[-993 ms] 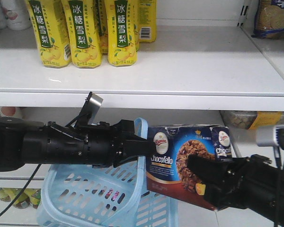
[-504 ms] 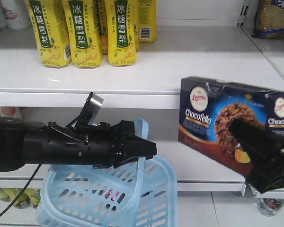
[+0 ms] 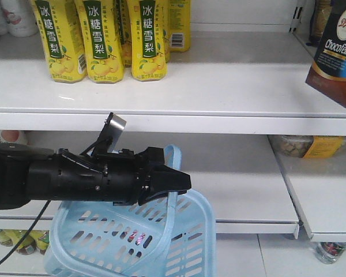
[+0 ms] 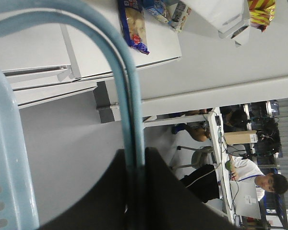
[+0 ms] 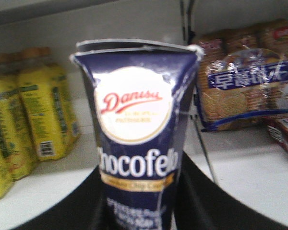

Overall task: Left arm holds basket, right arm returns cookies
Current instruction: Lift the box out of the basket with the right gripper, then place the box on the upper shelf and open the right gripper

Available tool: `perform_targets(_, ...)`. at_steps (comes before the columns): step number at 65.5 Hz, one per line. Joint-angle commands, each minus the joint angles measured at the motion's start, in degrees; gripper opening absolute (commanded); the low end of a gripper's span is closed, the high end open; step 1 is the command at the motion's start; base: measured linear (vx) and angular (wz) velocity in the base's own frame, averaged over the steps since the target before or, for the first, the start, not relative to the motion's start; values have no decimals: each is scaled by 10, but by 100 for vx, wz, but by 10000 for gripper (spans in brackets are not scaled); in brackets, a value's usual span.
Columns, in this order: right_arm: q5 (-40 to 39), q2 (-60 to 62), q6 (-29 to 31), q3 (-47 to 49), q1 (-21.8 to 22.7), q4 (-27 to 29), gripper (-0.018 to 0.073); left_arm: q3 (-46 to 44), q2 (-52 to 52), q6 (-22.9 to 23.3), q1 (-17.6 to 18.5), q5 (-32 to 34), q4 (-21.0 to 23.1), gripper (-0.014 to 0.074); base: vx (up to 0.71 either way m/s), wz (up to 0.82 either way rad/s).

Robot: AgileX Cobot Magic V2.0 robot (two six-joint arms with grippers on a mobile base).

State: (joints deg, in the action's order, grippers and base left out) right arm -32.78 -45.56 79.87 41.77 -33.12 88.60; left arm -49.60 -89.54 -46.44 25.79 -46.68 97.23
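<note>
The light blue basket [image 3: 104,242] hangs at the lower left, in front of the lower shelf edge. My left gripper [image 3: 181,182] is shut on its thin hoop handle [image 3: 172,156]. In the left wrist view the black jaws of the left gripper [image 4: 134,167] pinch the blue handle [image 4: 122,72], with the basket wall [image 4: 9,167] at the left. The cookies [image 3: 336,49], a navy and brown box, are tilted at the top right edge, above the upper shelf. The right gripper [image 5: 139,191] is shut on the cookies [image 5: 137,129], which stand upright between its jaws. The right arm is out of the front view.
Yellow drink bottles [image 3: 98,40] stand at the back left of the upper white shelf [image 3: 219,81]. A lower shelf [image 3: 236,173] lies behind the basket. Biscuit packs [image 5: 245,91] sit on the neighbouring shelf, past a metal upright [image 5: 192,72]. Yellow bottles [image 5: 33,115] are left of the box.
The right arm has carried the cookies up and to the right, from beside the basket to upper-shelf height at the frame's right edge. The left arm and the basket have stayed still.
</note>
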Motion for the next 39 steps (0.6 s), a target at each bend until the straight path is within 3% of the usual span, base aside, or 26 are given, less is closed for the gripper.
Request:
perform_targets(1,-2,-47,33,53,0,-21,165,-21,24,-33,-1,-4,47,-3,0,0)
perform_targets(14,-3,-155,45,125,1,-16,165,-21,24,-33,-1,-4,47,-3,0,0)
perform_targets(18,4,-181,45,140,19,-8,165,-21,24,-33,-1,-4,47,-3,0,0)
perform_targets(24,40,-213,45,156,71,33,165,-21,24,-33,-1,-4,47,-3,0,0)
perform_targets(29,121,-228,46,159,129,63,165,-21,24,-33,-1,-4,47,-3,0,0)
perform_targets(39,274,-258,57,160,215,61,165,-21,24,-33,-1,-4,47,-3,0,0)
